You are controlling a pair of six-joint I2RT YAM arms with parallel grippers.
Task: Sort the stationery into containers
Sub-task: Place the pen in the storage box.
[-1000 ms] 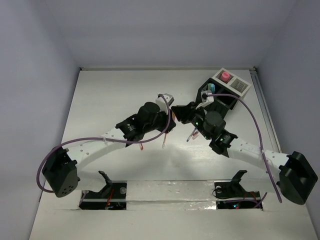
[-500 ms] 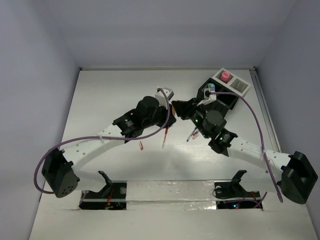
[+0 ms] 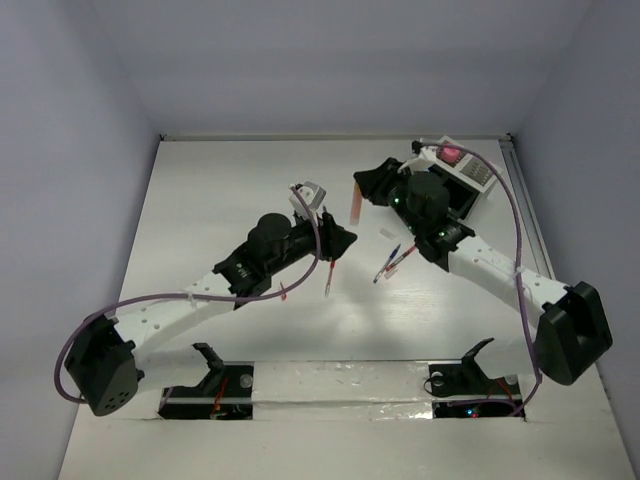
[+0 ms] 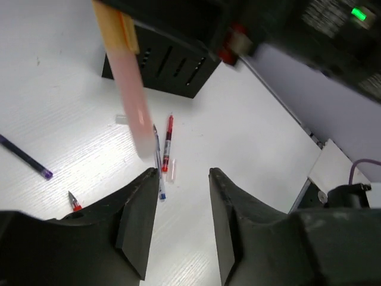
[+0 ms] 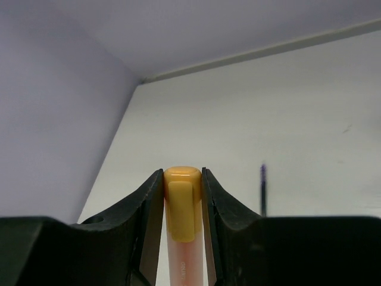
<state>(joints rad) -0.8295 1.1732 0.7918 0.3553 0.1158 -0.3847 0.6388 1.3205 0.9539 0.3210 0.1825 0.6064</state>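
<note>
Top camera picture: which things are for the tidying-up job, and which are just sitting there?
For the job: peach marker with an orange cap, red pen, dark blue pen, pink-capped bottle, black organizer box, white grid section.

Just there: purple cables, white table.

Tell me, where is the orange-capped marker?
Seen from above, the orange-capped marker hangs in the air, pinched in the right arm's fingers, just left of the black organizer.
</note>
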